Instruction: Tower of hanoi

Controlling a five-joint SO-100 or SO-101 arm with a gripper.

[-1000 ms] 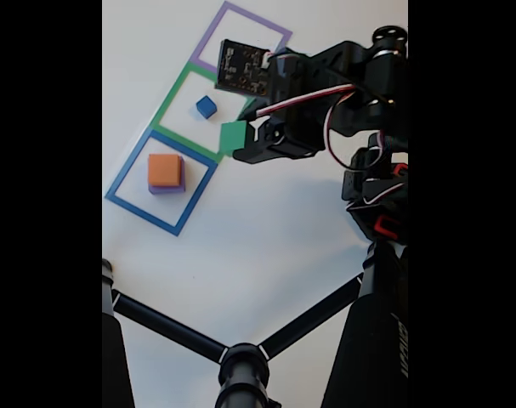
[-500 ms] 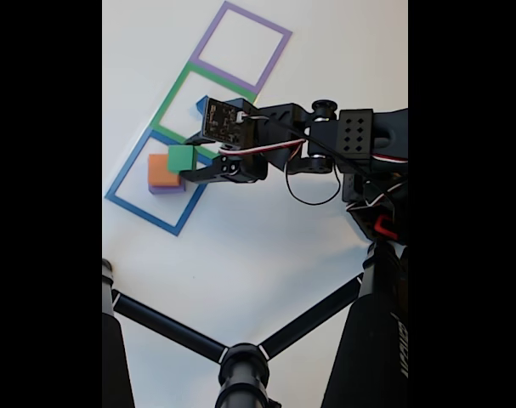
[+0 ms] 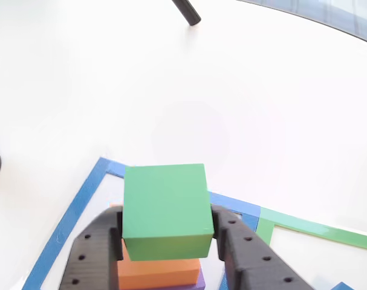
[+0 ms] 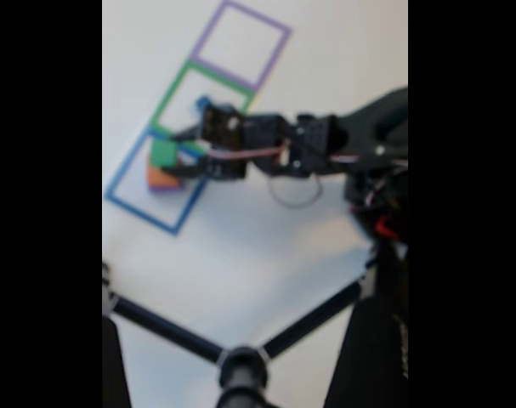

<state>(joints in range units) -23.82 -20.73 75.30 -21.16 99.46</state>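
Over blue outline (image 3: 68,211), end effector (image 3: 165,241) clamps green block (image 3: 165,208) just above orange block (image 3: 156,272), itself on purple block (image 3: 200,283). Blue cube (image 4: 201,104) in green outline (image 4: 168,98). Risk: off-centre release, green block slides off stack.

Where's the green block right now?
The green block is clamped in the gripper, over the orange block inside the blue square outline, at the fixed view's left.
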